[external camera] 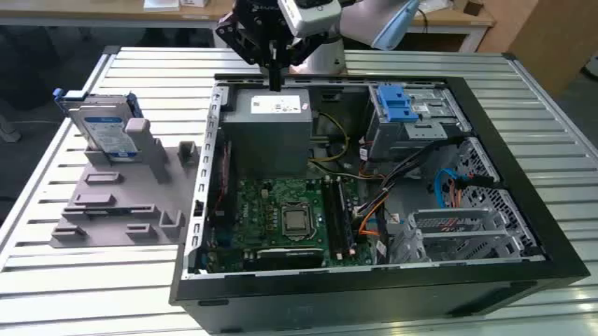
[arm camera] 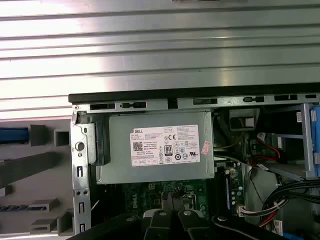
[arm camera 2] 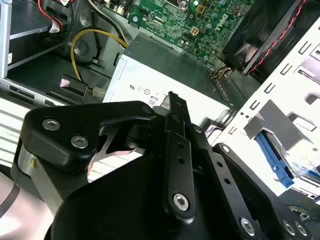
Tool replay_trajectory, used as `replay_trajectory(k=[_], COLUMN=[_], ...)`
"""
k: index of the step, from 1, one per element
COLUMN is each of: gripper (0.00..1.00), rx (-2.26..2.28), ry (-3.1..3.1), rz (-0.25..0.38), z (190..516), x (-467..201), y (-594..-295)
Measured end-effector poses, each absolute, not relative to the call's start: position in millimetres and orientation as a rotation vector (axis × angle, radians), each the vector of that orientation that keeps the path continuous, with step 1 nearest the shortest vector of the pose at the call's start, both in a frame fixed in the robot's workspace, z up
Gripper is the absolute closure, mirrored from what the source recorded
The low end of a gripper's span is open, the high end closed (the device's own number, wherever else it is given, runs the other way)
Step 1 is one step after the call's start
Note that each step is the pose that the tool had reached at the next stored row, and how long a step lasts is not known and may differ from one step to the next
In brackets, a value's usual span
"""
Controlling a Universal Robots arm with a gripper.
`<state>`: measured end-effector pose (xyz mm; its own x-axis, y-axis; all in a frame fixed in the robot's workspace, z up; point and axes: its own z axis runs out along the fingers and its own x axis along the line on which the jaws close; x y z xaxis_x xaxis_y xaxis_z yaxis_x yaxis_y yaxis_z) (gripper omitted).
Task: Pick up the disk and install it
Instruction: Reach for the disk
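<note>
Gripper (arm camera 2: 172, 100) jaws pressed together, empty, over power supply (external camera: 271, 129); disk (external camera: 105, 129) in holder (external camera: 117, 206), well apart. Pickup unstarted; grasp likely needs jaws opened.

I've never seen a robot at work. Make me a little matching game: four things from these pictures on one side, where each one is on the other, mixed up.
Things:
1. disk
2. power supply
3. end effector
4. grey holder

Places:
A. inside the computer case
B. on the table, beside the case on the exterior view's left
C. standing up in the grey holder
D. hanging above the power supply

Pairs: 1-C, 2-A, 3-D, 4-B
</note>
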<state>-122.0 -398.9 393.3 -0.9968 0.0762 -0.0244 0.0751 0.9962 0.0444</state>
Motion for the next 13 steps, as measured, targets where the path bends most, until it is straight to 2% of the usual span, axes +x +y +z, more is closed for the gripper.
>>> replay_trajectory(k=[13], gripper=[0.89], rx=[0.118], ry=[3.113], rz=[0.068], z=[393.3], x=[-124.6], y=[-398.9])
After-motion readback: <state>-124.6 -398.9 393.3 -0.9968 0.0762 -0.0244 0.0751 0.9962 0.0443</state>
